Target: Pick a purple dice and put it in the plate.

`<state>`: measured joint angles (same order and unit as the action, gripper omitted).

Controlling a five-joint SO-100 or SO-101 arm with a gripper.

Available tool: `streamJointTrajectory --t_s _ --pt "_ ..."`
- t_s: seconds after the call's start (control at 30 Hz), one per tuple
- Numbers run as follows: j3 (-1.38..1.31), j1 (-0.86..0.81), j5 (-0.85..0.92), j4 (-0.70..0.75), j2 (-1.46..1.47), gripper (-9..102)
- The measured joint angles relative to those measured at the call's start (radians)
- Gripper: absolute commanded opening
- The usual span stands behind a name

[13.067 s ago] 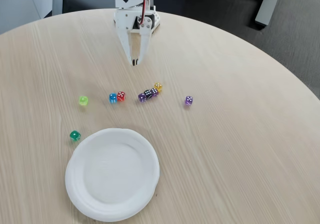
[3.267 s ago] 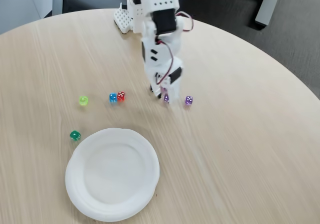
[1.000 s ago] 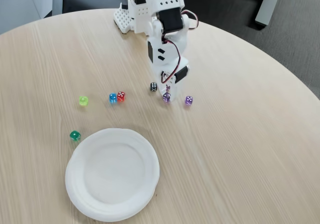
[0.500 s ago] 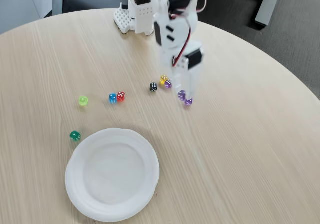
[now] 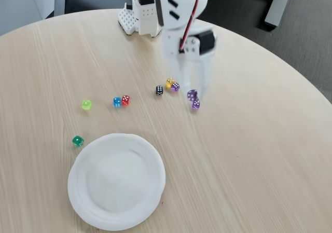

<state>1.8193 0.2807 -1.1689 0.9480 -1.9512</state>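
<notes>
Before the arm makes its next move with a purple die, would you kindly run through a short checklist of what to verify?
1. Plate has no dice in it and is ready to receive: ok.
2. Gripper holds a die: ok; it is a purple one.
3. Purple dice sits free for a grasp: not ok; it is already held up in the gripper.
4. Yellow die and another purple die are apart from the jaws: ok.
5. Path to the plate is free of dice: ok.
</notes>
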Motion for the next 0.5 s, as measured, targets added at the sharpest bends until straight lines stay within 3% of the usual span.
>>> streamJointTrajectory --t_s 0.23,0.5 --pt "-0.075 -0.052 0.043 0.067 0.0 0" --pt "-0.077 -0.239 0.147 0.081 0.0 0"
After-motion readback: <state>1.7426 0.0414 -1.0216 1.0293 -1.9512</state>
